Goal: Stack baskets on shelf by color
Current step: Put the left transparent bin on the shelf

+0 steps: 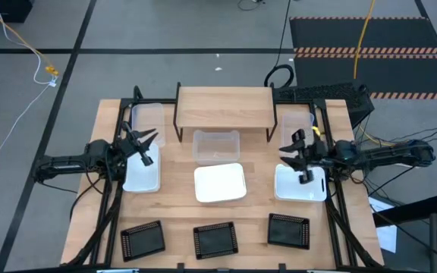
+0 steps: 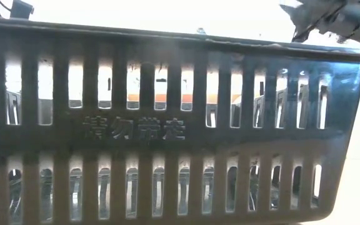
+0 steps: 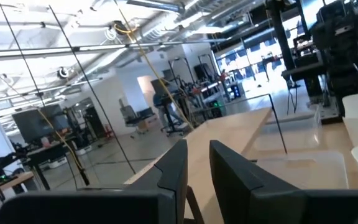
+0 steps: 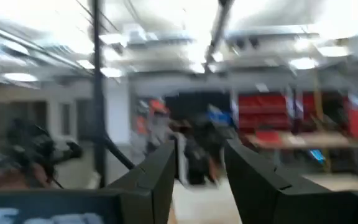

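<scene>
In the high view the shelf (image 1: 224, 106) stands at the table's far middle with nothing on top. Clear baskets sit at the far left (image 1: 148, 115), in front of the shelf (image 1: 216, 145) and at the far right (image 1: 296, 125). Three white baskets (image 1: 141, 173) (image 1: 220, 183) (image 1: 300, 184) form a middle row. Three black baskets (image 1: 142, 240) (image 1: 215, 240) (image 1: 289, 230) line the near edge. My left gripper (image 1: 149, 140) hovers open over the left white basket. My right gripper (image 1: 290, 152) hovers open above the right white basket. Both wrist views show parted fingers (image 3: 197, 171) (image 4: 201, 171) with nothing between them.
A black basket's slotted wall (image 2: 167, 125) fills the low view, with part of an arm (image 2: 330, 19) above it. Black frame rails run along the table's left and right sides (image 1: 120, 152) (image 1: 326, 144). Bare tabletop lies between the rows (image 1: 180, 212).
</scene>
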Robot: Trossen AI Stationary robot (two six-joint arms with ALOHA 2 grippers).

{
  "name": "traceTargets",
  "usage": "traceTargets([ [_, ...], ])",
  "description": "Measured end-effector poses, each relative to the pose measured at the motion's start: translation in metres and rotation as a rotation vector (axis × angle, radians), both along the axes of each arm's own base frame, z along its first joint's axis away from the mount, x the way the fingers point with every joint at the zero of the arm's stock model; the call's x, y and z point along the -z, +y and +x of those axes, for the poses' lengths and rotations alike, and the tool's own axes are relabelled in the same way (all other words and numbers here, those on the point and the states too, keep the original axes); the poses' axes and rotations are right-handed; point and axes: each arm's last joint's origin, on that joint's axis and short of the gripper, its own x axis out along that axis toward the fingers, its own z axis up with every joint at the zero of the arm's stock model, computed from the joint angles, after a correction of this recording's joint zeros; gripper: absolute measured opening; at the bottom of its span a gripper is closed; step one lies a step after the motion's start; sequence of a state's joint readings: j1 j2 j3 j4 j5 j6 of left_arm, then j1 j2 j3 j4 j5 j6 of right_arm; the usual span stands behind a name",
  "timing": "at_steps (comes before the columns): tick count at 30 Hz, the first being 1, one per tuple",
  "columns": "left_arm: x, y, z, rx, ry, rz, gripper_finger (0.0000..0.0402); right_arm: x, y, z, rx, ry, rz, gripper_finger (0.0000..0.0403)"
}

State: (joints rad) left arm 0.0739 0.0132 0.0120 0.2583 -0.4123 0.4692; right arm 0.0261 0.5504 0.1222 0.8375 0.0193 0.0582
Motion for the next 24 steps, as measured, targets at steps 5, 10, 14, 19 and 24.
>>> traceTargets([
  [5,0.000,0.000,0.000,0.000,-0.002,-0.001,0.0072,0.015,-0.007,0.012,0.219,0.133,0.032,0.0138],
  [10,-0.004,-0.001,-0.001,0.081,-0.126,-0.150,0.0072,0.012,-0.010,0.015,0.259,0.085,-0.018,0.0136],
  [14,-0.005,-0.002,-0.001,0.171,-0.261,-0.393,0.0072,0.000,-0.010,0.018,0.227,0.037,0.002,0.0135],
  [19,-0.002,-0.002,0.000,0.214,-0.310,-0.563,0.0072,-0.003,-0.009,0.025,0.185,0.098,-0.002,0.0135],
  [24,-0.001,-0.002,0.001,0.194,-0.233,-0.427,0.0072,0.001,-0.014,0.029,0.270,0.149,-0.008,0.0135],
])
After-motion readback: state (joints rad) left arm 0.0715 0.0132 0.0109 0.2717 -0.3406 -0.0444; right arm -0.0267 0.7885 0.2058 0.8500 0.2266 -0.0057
